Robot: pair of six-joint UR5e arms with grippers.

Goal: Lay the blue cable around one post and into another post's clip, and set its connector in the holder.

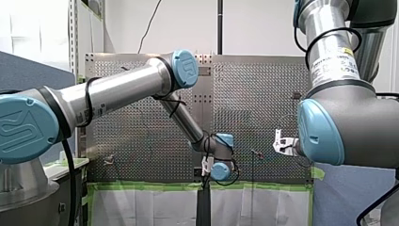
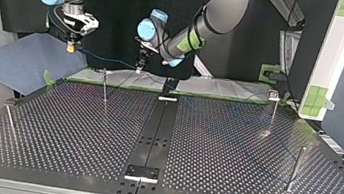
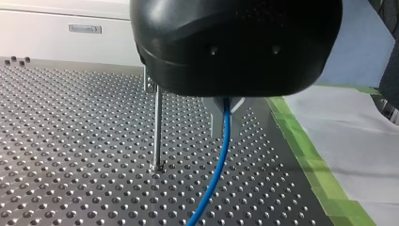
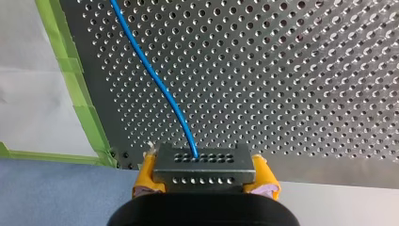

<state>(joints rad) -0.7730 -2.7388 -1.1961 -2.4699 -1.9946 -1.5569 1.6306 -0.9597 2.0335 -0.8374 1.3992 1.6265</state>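
Note:
The blue cable (image 4: 155,80) runs out of a metal connector block (image 4: 202,160). My right gripper (image 4: 205,175) is shut on that connector with its yellow pads (image 4: 147,173). In the top view my right gripper (image 2: 71,46) hangs above the table's far left corner. From it the blue cable (image 2: 109,60) stretches across to my left gripper (image 2: 139,67). My left gripper (image 3: 226,107) is shut on the blue cable (image 3: 214,174), which drops from its metal fingers to the table. A thin post (image 3: 157,129) with a clip on top stands just beside it.
Thin posts stand on the perforated table at the top view's far left (image 2: 105,86), far right (image 2: 273,111), near right (image 2: 297,166) and near left (image 2: 10,118). A black strip (image 2: 156,125) runs down the middle, with a small holder block (image 2: 142,173) at its near end. Green tape (image 3: 301,141) edges the table.

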